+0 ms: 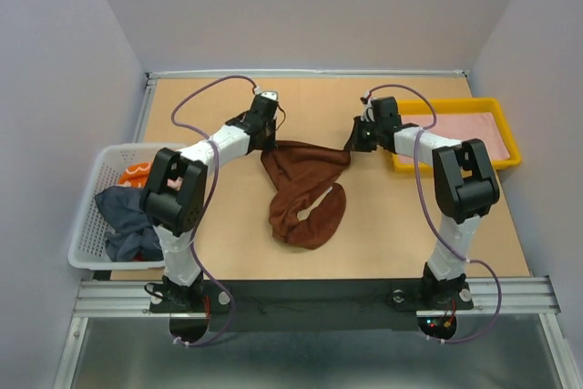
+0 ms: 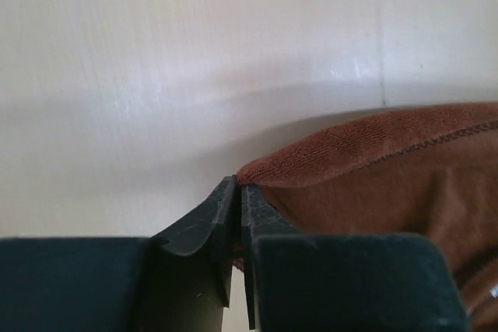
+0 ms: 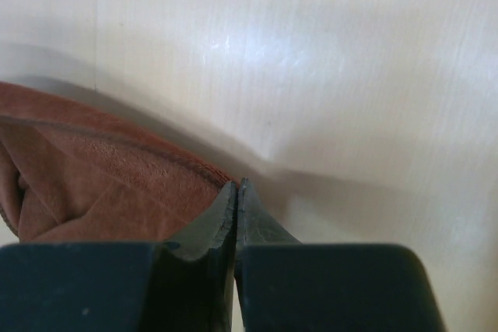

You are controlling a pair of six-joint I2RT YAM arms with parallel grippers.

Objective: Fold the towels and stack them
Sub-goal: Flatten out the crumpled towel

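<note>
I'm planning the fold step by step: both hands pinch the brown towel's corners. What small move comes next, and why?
Probably open the left hand to grip the towel anew. The left hand and right hand each pinch a corner of the reddish-brown towel, but its middle sags and its lower part lies bunched on the table; a new grip should help flatten it for folding.

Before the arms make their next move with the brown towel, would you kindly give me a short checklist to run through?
1. Left gripper pinches a corner of the brown towel: ok.
2. Right gripper pinches the opposite corner: ok.
3. Upper edge spans between both grippers: ok.
4. Lower part lies flat: not ok, bunched and curled on the table.
5. Towel clear of basket and yellow tray: ok.
6. How deep each pinch sits: cannot tell.
</note>
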